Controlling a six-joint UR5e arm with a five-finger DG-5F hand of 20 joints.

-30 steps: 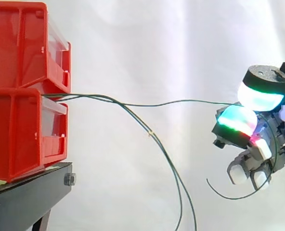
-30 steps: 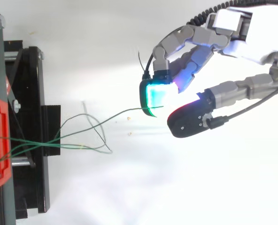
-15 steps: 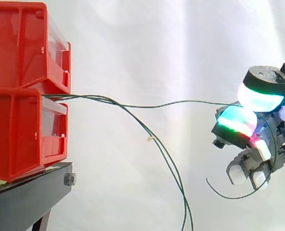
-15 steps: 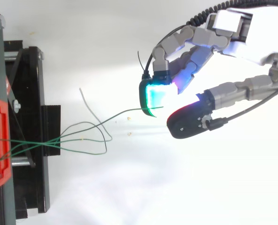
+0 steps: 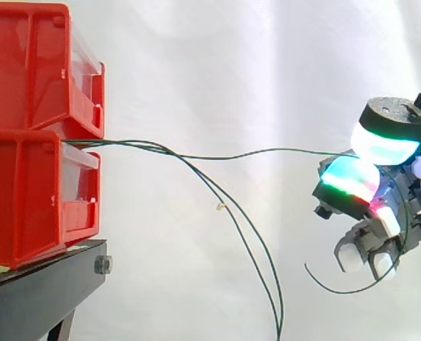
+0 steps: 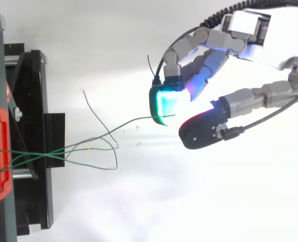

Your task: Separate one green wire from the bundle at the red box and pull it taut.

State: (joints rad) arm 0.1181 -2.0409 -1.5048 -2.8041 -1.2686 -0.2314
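Observation:
Two red bins [image 5: 40, 135] are stacked on a black stand at the left. From the gap between them comes a bundle of thin green wires [image 5: 136, 144]. One green wire [image 5: 267, 151] runs nearly level to the right, with a slight sag, into my hand [image 5: 370, 177]. My hand is shut on it, pinching it between a cyan-green pad [image 6: 164, 103] and the thumb [image 6: 204, 128]. The wire's free tail [image 5: 353, 284] curls below the hand. The other wires [image 5: 257, 249] droop down in long loops.
The black stand [image 6: 30, 146] holds the bins at the left edge. A white curtain hangs behind the work. A small pale tag [image 5: 220, 207] sits on one drooping wire. Open room lies between the bins and my hand.
My hand and the pinched wire have stayed still. The loose drooping wires have swung, their loops shifting below the bins and their free end moving in the top view.

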